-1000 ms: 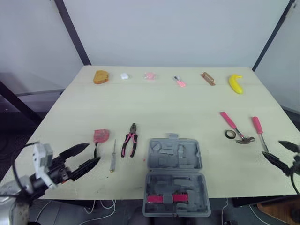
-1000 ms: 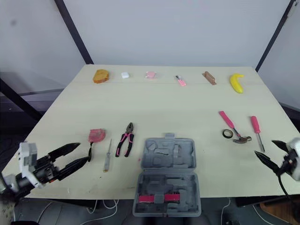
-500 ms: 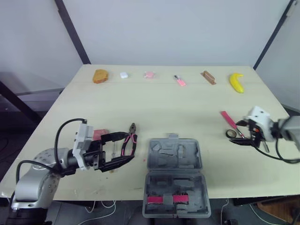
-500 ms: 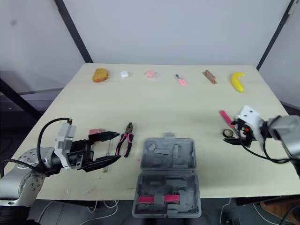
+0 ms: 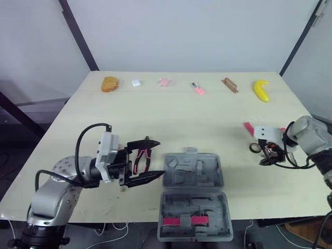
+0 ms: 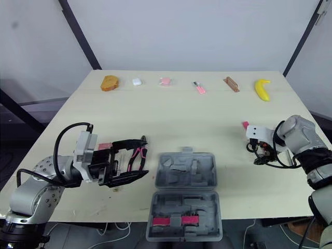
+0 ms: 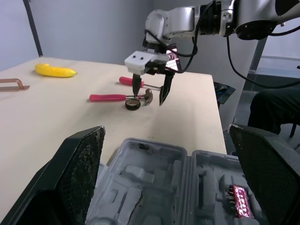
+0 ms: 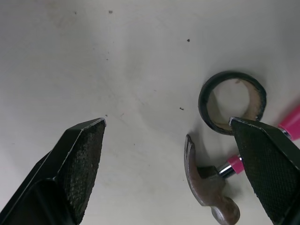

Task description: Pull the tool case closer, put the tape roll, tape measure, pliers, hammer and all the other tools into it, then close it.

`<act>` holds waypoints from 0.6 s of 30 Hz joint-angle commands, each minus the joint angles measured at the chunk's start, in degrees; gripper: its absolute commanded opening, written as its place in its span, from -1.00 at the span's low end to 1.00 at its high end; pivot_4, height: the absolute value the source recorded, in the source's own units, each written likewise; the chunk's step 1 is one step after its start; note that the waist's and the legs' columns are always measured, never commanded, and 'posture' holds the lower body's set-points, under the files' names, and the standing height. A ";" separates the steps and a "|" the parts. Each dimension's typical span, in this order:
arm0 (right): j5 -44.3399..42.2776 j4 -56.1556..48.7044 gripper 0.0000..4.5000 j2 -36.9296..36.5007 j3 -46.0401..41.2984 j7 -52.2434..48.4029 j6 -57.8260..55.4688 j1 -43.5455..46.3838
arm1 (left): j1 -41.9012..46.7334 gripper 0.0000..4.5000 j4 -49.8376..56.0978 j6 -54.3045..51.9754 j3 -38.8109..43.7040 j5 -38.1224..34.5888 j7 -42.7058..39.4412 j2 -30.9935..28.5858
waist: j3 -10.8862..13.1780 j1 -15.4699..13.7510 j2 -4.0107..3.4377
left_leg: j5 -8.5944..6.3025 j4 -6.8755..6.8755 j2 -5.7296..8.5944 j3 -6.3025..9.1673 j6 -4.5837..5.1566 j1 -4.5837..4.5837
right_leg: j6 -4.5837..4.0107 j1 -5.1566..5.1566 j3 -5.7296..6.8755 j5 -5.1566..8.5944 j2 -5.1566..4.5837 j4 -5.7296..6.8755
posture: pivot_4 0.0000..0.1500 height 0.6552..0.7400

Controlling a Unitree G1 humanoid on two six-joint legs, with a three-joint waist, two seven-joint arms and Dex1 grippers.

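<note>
Both grippers gape: left gripper [image 5: 161,159], aimed right, half-hides pliers [image 5: 139,160] beside open tool case [image 5: 193,194] at near ctr, long axis near-far; right gripper [image 7: 148,97] hangs over tape roll [image 8: 205,105] & hammer [image 8: 207,188], shaft pointing far-left.
</note>
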State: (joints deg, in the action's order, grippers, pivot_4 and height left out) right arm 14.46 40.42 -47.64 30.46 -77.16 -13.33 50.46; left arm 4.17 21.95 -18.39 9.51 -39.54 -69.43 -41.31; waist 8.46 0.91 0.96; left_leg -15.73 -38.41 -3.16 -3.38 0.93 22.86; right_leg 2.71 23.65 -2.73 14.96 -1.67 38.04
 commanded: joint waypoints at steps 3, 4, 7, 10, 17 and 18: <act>3.53 8.08 0.98 3.74 0.09 1.54 4.89 4.07 | -0.93 1.00 3.07 0.59 0.21 -0.39 0.47 -0.58 | 0.00 0.10 0.00 | 0.00 -0.01 0.00 -0.01 0.00 -0.02 | 0.00 0.00 -0.01 0.00 0.00 0.00 | 1.00 1.00; 4.08 9.84 0.98 4.62 0.00 2.11 5.46 4.77 | -1.04 1.00 3.22 0.60 0.27 -0.54 0.46 -0.67 | 0.00 0.09 0.00 | 0.00 -0.01 0.00 -0.01 0.00 -0.02 | 0.00 0.00 -0.01 0.00 0.00 0.01 | 1.00 1.00; 5.83 14.53 0.98 6.39 0.05 3.43 7.78 6.40 | -1.46 1.00 3.16 0.70 0.71 -1.03 -0.09 -0.96 | 0.01 -0.03 -0.01 | 0.01 0.00 0.00 -0.01 -0.01 -0.01 | 0.00 0.00 -0.01 0.00 -0.01 0.01 | 1.00 1.00; 7.32 18.46 0.55 7.97 0.06 4.65 9.91 7.65 | -2.34 1.00 2.79 1.32 1.15 -0.83 -1.28 -1.63 | 0.01 -0.01 -0.02 | 0.01 0.00 0.00 -0.03 -0.02 -0.01 | 0.00 0.00 -0.01 0.00 -0.02 0.01 | 1.00 1.00; 8.60 20.83 -0.90 8.93 -0.67 4.16 11.53 8.69 | -2.63 1.00 1.65 4.12 1.62 -0.11 -3.05 -1.66 | 0.02 0.10 -0.03 | 0.01 -0.01 0.00 -0.01 -0.02 -0.02 | -0.01 0.00 0.00 0.00 -0.01 0.02 | 1.00 1.00; 8.70 20.77 -0.98 8.94 -0.72 4.18 11.68 8.71 | -2.57 1.00 1.28 4.82 1.58 0.12 -3.36 -1.46 | 0.02 0.10 -0.03 | 0.01 0.00 0.00 -0.02 -0.02 -0.02 | -0.01 0.00 0.00 0.00 -0.01 0.02 | 1.00 1.00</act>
State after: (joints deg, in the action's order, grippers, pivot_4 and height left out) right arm 22.98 61.29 -38.40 30.73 -72.75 -2.11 58.05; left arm 1.65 22.96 -15.20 10.10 -39.48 -72.24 -42.67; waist 8.48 1.01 0.93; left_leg -15.72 -38.42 -3.16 -3.40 0.91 22.84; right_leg 2.71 23.64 -2.73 14.96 -1.69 38.06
